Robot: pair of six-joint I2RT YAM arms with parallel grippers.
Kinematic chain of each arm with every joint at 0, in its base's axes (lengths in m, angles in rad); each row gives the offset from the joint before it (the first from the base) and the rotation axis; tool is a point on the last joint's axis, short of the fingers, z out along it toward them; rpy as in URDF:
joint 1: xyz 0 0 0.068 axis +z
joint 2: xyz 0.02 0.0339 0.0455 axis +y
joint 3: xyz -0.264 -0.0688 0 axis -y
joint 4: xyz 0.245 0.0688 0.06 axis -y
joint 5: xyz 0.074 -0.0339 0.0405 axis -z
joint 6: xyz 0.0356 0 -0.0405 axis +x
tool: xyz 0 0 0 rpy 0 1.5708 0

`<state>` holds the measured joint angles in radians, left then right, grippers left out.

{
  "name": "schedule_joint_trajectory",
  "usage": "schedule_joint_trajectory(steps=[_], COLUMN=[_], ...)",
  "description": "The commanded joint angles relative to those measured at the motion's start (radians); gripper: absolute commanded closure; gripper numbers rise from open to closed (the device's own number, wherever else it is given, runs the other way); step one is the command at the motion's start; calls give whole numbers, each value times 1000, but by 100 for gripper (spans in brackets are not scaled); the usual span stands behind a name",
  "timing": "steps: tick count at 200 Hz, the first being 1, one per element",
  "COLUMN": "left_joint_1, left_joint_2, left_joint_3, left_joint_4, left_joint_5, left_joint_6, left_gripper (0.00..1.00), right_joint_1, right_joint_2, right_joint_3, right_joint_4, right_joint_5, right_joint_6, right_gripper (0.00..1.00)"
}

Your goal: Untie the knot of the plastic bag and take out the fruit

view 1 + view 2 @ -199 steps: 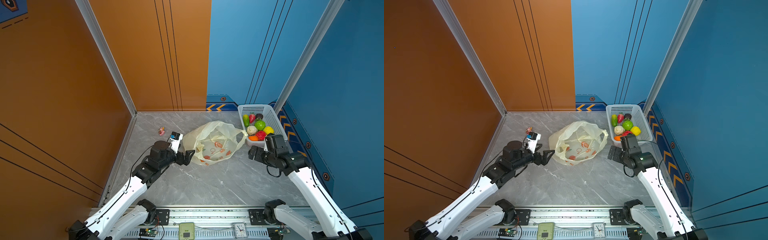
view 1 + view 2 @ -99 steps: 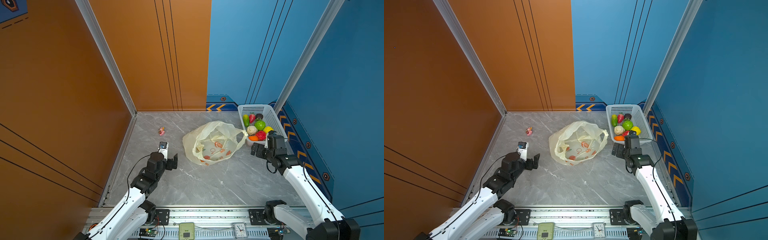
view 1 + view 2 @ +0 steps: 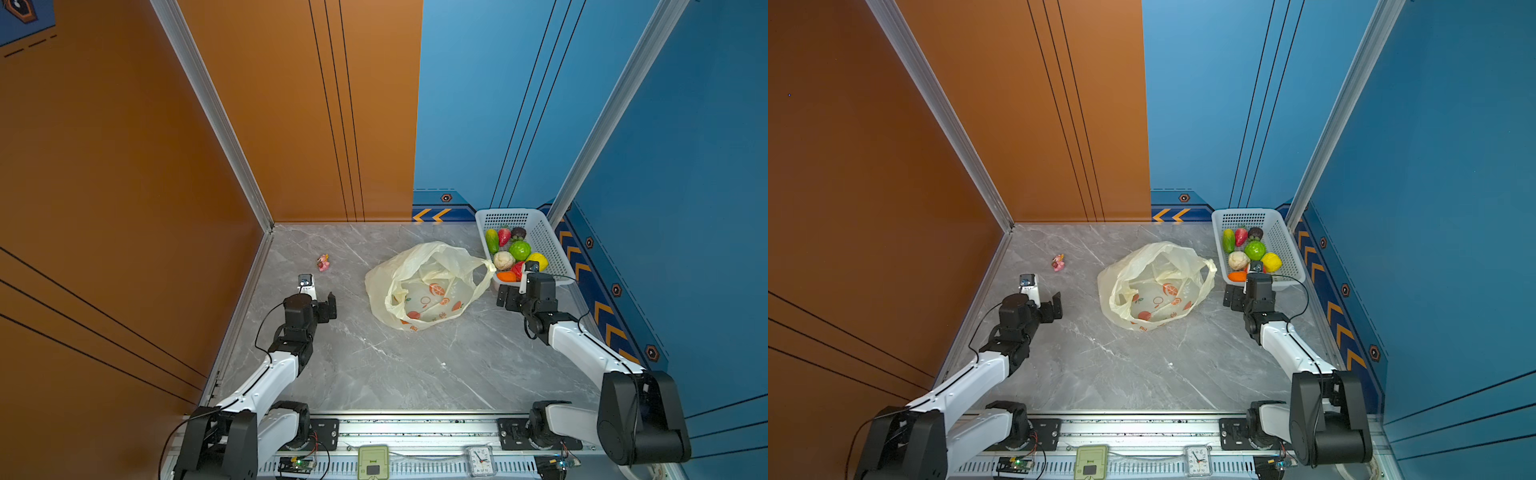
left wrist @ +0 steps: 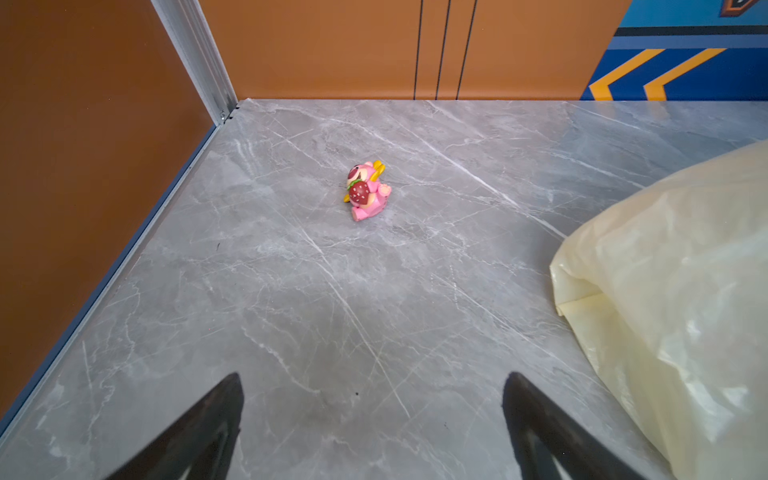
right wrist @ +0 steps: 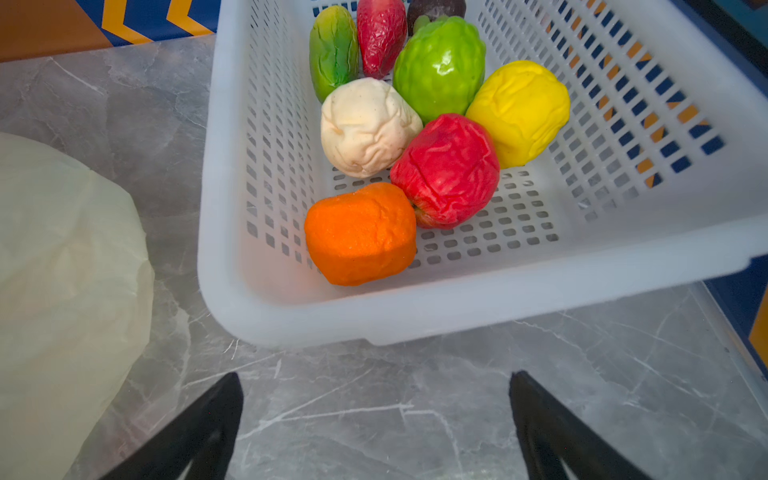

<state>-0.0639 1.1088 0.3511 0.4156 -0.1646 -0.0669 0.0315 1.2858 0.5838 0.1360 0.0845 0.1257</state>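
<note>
The pale-yellow plastic bag (image 3: 424,286) (image 3: 1154,286) lies slack on the grey marble floor with its mouth open, and only its orange prints show through it. The knot is not in view; the handle loops (image 3: 484,270) hang loose and apart. The fruit (image 3: 519,250) (image 5: 440,66) lies in the white perforated basket (image 3: 542,232) (image 5: 457,307) at the back right. My left gripper (image 3: 324,305) (image 4: 374,378) is open over bare floor, left of the bag and apart from it. My right gripper (image 3: 508,298) (image 5: 376,376) is open, just in front of the basket and beside the bag (image 5: 62,291).
A small pink figurine (image 3: 323,262) (image 4: 365,191) lies near the left wall, beyond my left gripper. An orange wall closes the left and the left half of the back, a blue wall the rest of the back and the right. A clock (image 3: 481,459) sits on the front rail.
My left gripper has pulled away from the bag's left edge, back toward the left wall. The right arm has drawn back, its gripper staying in front of the basket. Both stayed open.
</note>
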Motion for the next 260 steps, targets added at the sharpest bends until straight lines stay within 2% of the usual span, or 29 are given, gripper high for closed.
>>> schedule_joint_trajectory(steps=[1,35,77,119,163,260], left_joint_1=[43,75,92,91,88,87], left_joint_2=[73,229,372,418,451,454], left_joint_3=[-44,-58,-48,-72,-70,-52], left_joint_4=[220,446,576,653,689,657], left_joint_5=[55,67,72,84,76,46], left_joint_6=[9,13,18,18,26,19], left_gripper=[2,2,2,2,2,2], right_joint_1=[-11,-22,-27,-15,24,24], right_joint_2=[28,80,152,264,260,260], right_joint_3=[-68,-121,-195,-243,-223,-222], right_joint_4=[258,422,650,838,798,794], right_joint_5=[21,9,8,18,99,99], right_joint_6=[-55,-54,-51,-56,-79,-79], right_gripper=[0,0,0,0,0,0])
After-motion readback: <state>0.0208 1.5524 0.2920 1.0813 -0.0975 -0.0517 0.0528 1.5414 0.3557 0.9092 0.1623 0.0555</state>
